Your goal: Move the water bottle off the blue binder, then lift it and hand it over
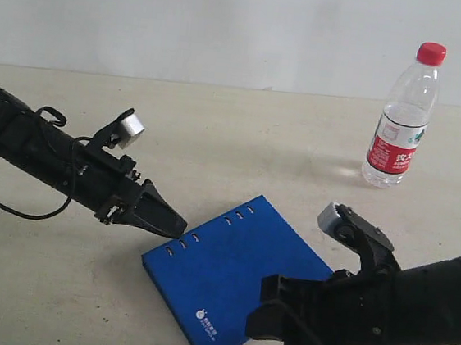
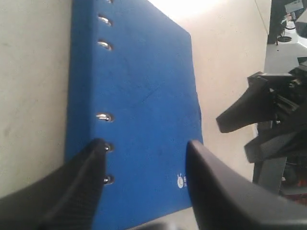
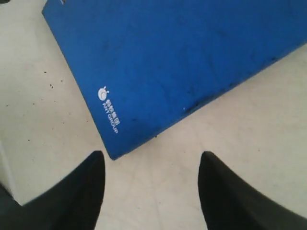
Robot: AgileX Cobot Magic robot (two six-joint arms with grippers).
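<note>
**Item 1. Right gripper (image 1: pixel 260 311), one.** Nearest the exterior camera, low at the right. The black fingers (image 3: pixel 88 184) stand apart and hold nothing. They hover over bare table (image 1: pixel 217 138) just off the binder's logo corner.

**Item 2. Blue binder (image 1: pixel 232 272), one.** It lies flat and closed on the table, set diagonally in the exterior view. What it contains cannot be told. Nothing rests on its cover. The slotted edge faces the left arm and runs from near left to far right. It has six slot holes (image 2: pixel 103 116) in two groups of three. A small white logo (image 3: pixel 109 108) sits at the corner nearest the exterior camera, beside the right gripper.

**Item 3. Left gripper (image 1: pixel 172 223), one.** It is at the binder's slotted edge. The fingers (image 2: pixel 84 177) are about half open above the blue cover and clamp nothing, with one over the row of slots. The right gripper shows beyond the binder's far side in the left wrist view.

**Item 4. Water bottle (image 1: pixel 400 124), one.** Clear plastic with a red-and-white label. It stands upright on the table at the far right, well apart from the binder and both grippers. Its long axis is vertical, with the single red cap (image 1: pixel 430 53) on top and screwed on. The liquid level cannot be made out.
</note>
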